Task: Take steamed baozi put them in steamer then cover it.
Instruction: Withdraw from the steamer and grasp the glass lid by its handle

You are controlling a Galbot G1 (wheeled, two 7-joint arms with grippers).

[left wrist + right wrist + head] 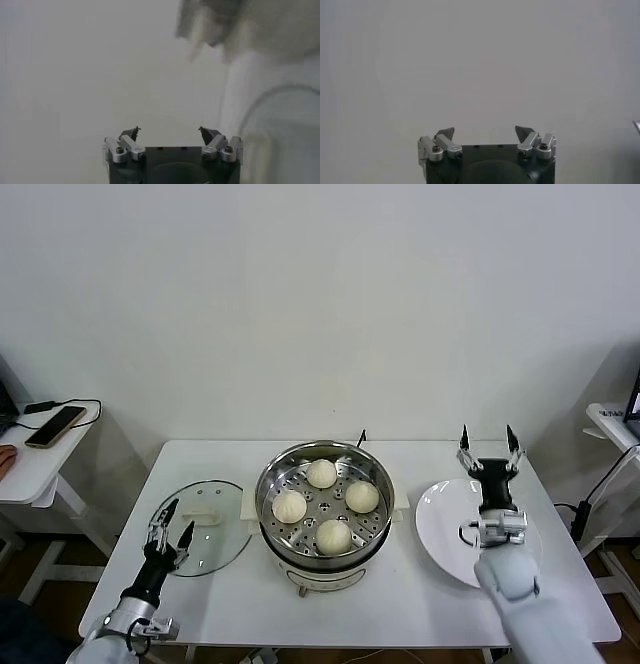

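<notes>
1. On the counter (400, 604), the steamer (322, 514) sits at the middle with all four baozi (290, 506) resting apart on its perforated tray, uncovered.
2. Beside it on my left lies the glass lid (212, 529), flat on the counter.
3. My left gripper (170, 529) hovers over the lid's near edge, fingers spread, holding nothing.
4. My right gripper (490, 446) hangs above the bare plate (440, 529), fingers spread wide, empty.
</notes>
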